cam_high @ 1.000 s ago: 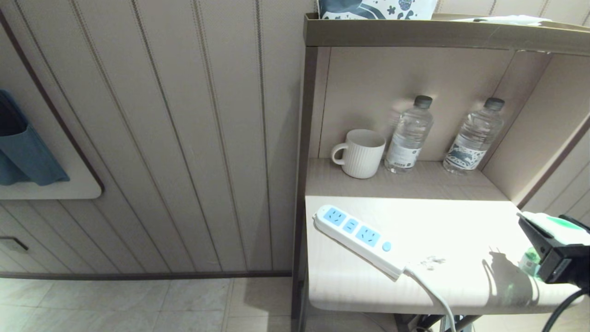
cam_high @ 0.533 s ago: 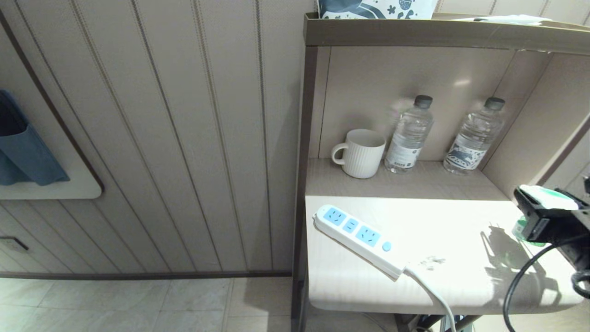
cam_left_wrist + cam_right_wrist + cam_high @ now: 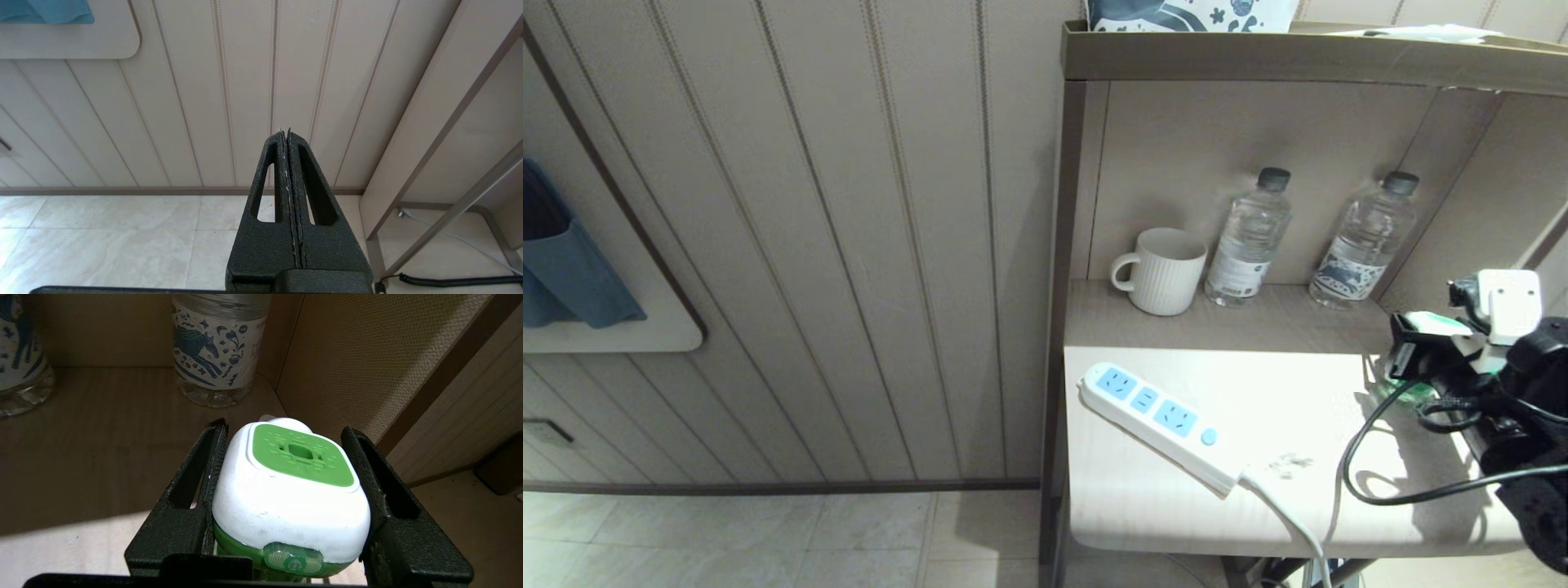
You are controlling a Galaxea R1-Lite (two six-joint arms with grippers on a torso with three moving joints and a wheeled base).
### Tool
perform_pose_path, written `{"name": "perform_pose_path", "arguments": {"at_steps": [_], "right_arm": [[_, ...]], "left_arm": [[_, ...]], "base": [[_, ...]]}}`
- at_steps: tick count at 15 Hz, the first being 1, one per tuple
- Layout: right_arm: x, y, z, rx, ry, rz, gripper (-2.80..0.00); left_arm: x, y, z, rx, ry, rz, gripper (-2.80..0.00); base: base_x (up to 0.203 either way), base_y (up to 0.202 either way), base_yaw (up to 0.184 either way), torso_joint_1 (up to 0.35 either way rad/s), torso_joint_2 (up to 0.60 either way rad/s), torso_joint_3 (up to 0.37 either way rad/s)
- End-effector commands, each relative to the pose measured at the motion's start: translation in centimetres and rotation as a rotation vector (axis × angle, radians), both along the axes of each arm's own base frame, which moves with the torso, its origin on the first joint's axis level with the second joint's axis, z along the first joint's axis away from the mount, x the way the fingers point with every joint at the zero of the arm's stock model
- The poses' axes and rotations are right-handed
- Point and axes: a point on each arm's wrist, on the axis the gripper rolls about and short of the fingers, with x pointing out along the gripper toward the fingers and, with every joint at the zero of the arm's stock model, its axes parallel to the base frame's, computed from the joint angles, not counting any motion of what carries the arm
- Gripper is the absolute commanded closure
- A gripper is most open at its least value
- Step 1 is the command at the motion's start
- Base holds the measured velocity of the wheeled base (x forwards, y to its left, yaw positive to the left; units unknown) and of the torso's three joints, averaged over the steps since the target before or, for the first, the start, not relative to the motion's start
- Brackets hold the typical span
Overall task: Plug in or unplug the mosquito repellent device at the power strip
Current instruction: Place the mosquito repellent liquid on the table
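Note:
The mosquito repellent device [image 3: 286,490], white with a green cap, sits clamped between the two black fingers of my right gripper [image 3: 282,428]. In the head view that right gripper [image 3: 1409,351] hangs above the right end of the white tabletop [image 3: 1290,392], with the device [image 3: 1433,323] in it. The power strip [image 3: 1156,425] lies slantwise on the left part of the tabletop, its three light-blue sockets empty and its cord [image 3: 1298,531] running off the front edge. My left gripper [image 3: 284,131] is shut on nothing, low beside the furniture, facing the wall.
A white ribbed mug [image 3: 1164,271] and two clear water bottles [image 3: 1248,238] [image 3: 1364,241] stand on the shelf behind the tabletop. A board [image 3: 1307,61] roofs the niche and a side panel [image 3: 1478,212] closes its right. Black cables [image 3: 1388,482] loop below my right arm.
My right gripper, holding the device, has sunk and moved left and farther back over the tabletop's right end. More of the right arm is in view. The power strip stayed put.

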Motion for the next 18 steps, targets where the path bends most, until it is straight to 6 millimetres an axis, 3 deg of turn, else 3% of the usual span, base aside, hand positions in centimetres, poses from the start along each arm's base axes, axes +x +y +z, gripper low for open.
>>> {"name": "perform_pose_path", "arguments": {"at_steps": [1, 8, 9, 15, 18], "right_arm": [[1.4, -0.2, -0.6, 0.0, -0.022, -0.018, 0.0], [1.3, 0.4, -0.4, 0.003, -0.026, -0.024, 0.0], [1.3, 0.5, -0.4, 0.003, -0.027, -0.023, -2.8], [0.8, 0.8, -0.2, 0.003, -0.029, -0.013, -2.8], [0.0, 0.9, 0.8, 0.0, -0.062, -0.012, -2.8]], "left_arm": [[0.0, 0.0, 0.0, 0.001, 0.002, 0.0, 0.0], [0.0, 0.0, 0.0, 0.0, 0.002, 0.0, 0.0], [0.0, 0.0, 0.0, 0.0, 0.002, 0.0, 0.0], [0.0, 0.0, 0.0, 0.001, 0.002, 0.0, 0.0], [0.0, 0.0, 0.0, 0.0, 0.003, 0.0, 0.0]], "base": [[0.0, 0.0, 0.0, 0.0, 0.0, 0.0], [0.0, 0.0, 0.0, 0.0, 0.0, 0.0], [0.0, 0.0, 0.0, 0.0, 0.0, 0.0], [0.0, 0.0, 0.0, 0.0, 0.0, 0.0], [0.0, 0.0, 0.0, 0.0, 0.0, 0.0]]}}
